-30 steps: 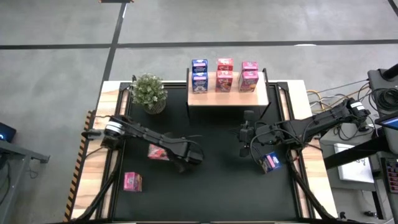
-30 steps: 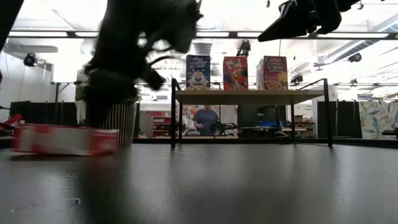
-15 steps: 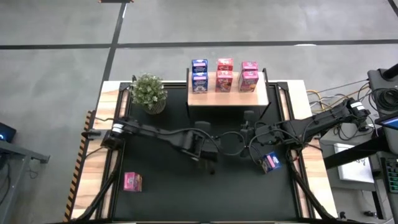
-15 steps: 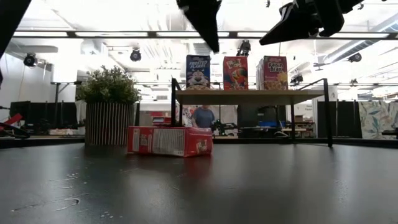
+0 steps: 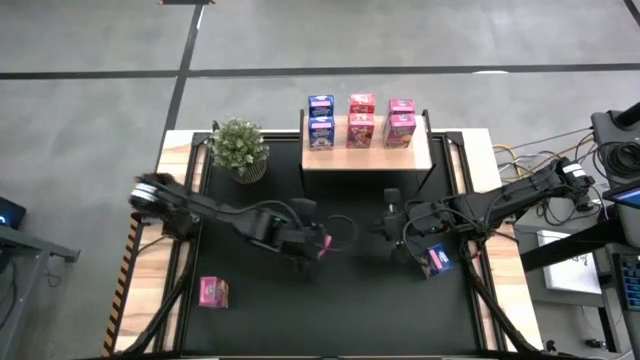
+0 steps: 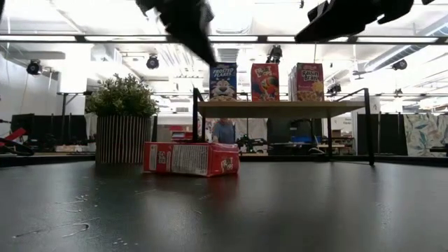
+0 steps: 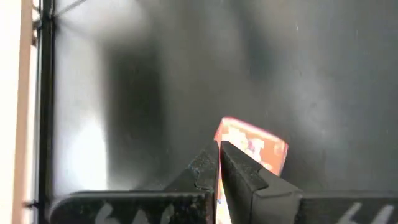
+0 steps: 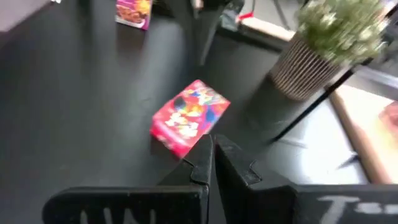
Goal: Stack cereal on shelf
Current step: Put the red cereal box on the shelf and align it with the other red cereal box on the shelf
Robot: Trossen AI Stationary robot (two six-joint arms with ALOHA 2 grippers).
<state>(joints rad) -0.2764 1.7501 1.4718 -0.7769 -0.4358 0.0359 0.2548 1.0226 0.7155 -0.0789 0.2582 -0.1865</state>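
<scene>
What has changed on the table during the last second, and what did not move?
The lying red cardboard cereal box slid toward the table's middle; the shut left gripper reached past it, then drew back. The right gripper barely moved; the pale wooden shelf and the other boxes stayed.

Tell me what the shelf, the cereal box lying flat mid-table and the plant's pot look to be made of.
Shelf: pale board top, apparently unfinished wood with a matte look, on thin black posts, probably metal.
Red cereal box: printed cardboard by its crisp edges and flat panels, slightly glossy.
Plant pot: ribbed, vertically striped wall; could be ceramic or plastic, I cannot tell which.
</scene>
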